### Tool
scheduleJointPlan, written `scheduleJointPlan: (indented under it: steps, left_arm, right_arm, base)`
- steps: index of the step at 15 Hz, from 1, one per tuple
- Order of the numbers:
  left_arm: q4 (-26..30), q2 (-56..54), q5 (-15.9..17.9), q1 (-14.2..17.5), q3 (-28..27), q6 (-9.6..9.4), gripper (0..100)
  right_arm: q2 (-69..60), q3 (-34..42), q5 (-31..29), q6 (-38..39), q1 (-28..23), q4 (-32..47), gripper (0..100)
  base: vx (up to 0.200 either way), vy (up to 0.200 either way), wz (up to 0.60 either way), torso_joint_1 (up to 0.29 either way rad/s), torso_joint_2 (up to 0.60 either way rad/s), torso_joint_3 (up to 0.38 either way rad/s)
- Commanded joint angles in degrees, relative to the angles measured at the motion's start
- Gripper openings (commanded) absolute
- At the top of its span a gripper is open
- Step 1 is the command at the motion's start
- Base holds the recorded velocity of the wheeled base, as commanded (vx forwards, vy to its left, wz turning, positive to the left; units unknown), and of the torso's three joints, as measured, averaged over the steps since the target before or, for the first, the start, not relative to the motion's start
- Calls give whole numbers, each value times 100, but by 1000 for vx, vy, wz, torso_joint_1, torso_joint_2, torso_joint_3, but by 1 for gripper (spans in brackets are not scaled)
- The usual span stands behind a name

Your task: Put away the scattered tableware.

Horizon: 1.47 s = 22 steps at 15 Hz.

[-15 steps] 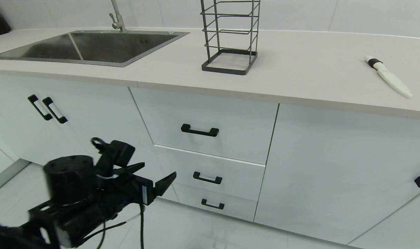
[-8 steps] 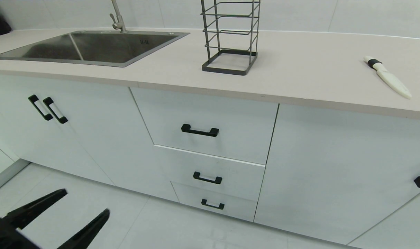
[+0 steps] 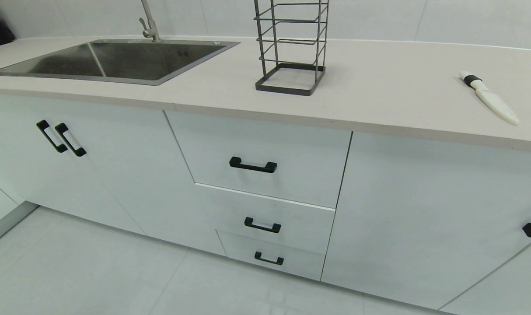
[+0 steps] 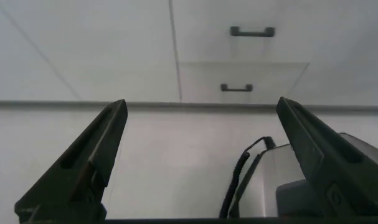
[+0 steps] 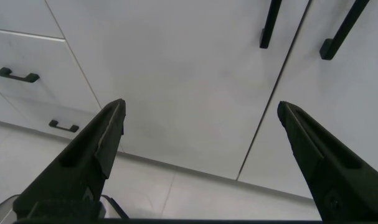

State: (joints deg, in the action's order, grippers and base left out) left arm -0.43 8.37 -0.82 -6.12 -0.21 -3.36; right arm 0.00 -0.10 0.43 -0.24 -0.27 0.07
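A sink point(image 3: 117, 59) sat in the left end of the worktop point(image 3: 379, 78), with a tap point(image 3: 148, 22) at its back edge. A black wire rack point(image 3: 291, 48) stood upright near the middle of the worktop, closer to the front edge than the back. The knife point(image 3: 488, 97) lay flat near the right end of the worktop, well apart from the rack. It was white with a black band, and its tip pointed toward the front edge.

Under the worktop, two doors point(image 3: 95, 175) with black handles point(image 3: 60, 138) were below the sink. Three drawers point(image 3: 265, 183) were stacked below the rack, each with one black handle. A plain right door point(image 3: 423, 210) was below the knife. The floor point(image 3: 95, 271) was pale and tiled.

The left gripper point(image 4: 201, 104) was open, with its two black fingers point(image 4: 83, 165) spread wide. It was low over the floor and faced the drawers. The right gripper point(image 5: 201, 106) was open too, with its fingers wide apart. It faced white doors with black handles, with the drawers off to one side.
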Motion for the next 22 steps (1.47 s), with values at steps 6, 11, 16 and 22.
scheduleJointPlan:
  steps: [6, 11, 16, 22]
  left_arm:
    - [25, -837, -33, 630, 21, -103, 100]
    - [34, -837, -59, 630, 21, 539, 100]
    - [34, -837, -59, 630, 21, 530, 100]
    - [16, -837, -68, 630, 21, 495, 100]
  right_arm:
    - [0, 1, -16, -11, 0, 1, 100]
    - [0, 1, -25, -2, 0, 1, 100]
    - [0, 1, -16, -11, 0, 1, 100]
    - [0, 1, -25, -11, 0, 1, 100]
  base:
    - [0, 0, -300, 0, 1, 2]
    - [0, 0, -360, 2, 2, 1]
    - [0, 0, 0, 0, 0, 0]
    - [133, 0, 0, 2, 2, 1]
